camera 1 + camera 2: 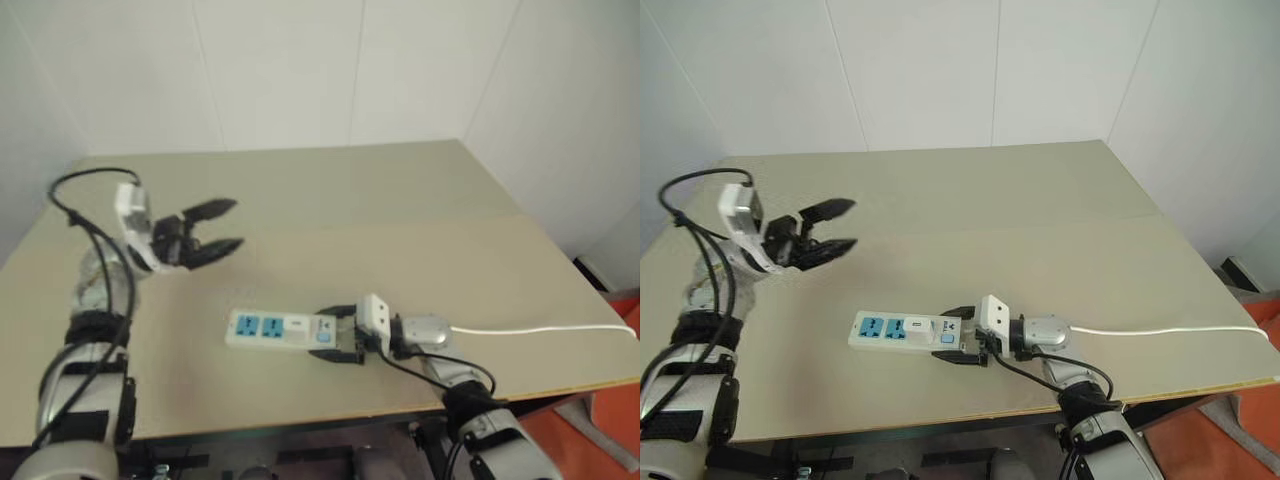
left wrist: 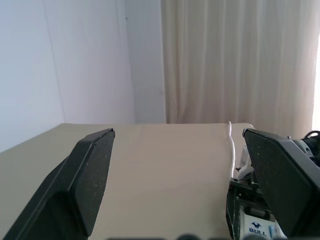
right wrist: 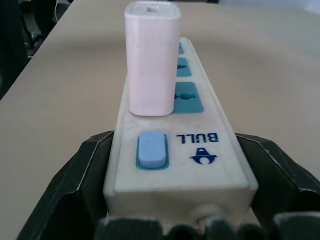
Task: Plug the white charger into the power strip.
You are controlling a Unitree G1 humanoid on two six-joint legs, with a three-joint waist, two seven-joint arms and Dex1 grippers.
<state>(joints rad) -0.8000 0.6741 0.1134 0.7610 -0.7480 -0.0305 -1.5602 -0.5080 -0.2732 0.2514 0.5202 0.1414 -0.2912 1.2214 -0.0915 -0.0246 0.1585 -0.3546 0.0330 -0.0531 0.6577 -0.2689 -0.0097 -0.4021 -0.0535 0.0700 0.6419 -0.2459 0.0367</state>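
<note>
The strip (image 1: 905, 331) lies on the tan counter (image 1: 1040, 220), near its 6 o'clock edge. The charger (image 3: 151, 57) stands upright in the socket nearest the switch. My right tool (image 1: 962, 336) opens around the strip's switch end. My left tool (image 1: 832, 227) hangs released, fingers spread, above the counter at 9 o'clock, well apart from the strip.

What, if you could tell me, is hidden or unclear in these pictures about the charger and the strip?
- Charger prongs: right wrist view, hidden under its body, so how fully it is seated is unclear.
- Strip switch end: eye views, partly covered by the right end effector.
- Strip's far end: right wrist view, behind the charger.
- Cable's far end: eye views, cut off by the picture edge.
</note>
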